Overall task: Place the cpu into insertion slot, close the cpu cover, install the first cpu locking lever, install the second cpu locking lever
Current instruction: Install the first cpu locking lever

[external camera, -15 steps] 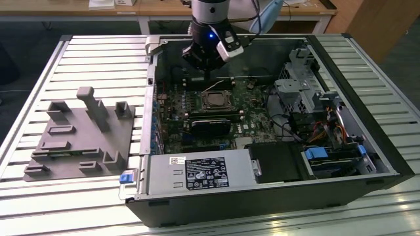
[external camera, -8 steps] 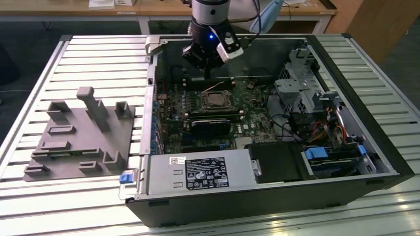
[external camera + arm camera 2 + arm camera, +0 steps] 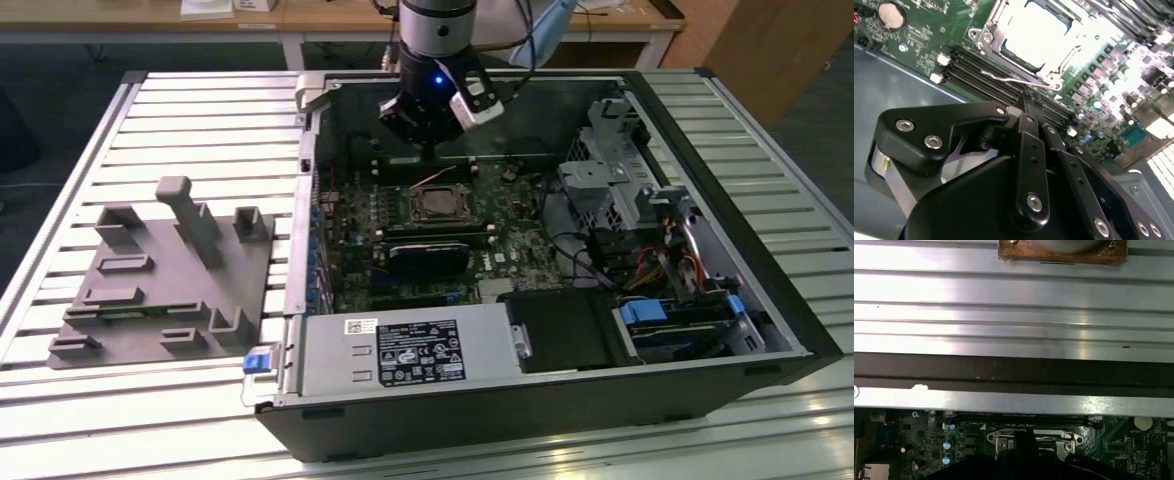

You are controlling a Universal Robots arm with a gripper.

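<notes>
- We see the cpu [image 3: 1036, 30] seated in the insertion slot [image 3: 438, 205], and the cpu cover [image 3: 1014, 61] looks down over it.
- The pincer [image 3: 1026, 100] has its fingers together, empty, tip just beside the locking lever [image 3: 1006, 78].
- We judge the lever needs a slow, steady press with the tip clear of the memory slots [image 3: 981, 75].

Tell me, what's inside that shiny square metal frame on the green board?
The cpu, its flat top bright with glare, fills the window of the cpu cover. Whatever lies under the chip is covered by it and cannot be seen.
</notes>
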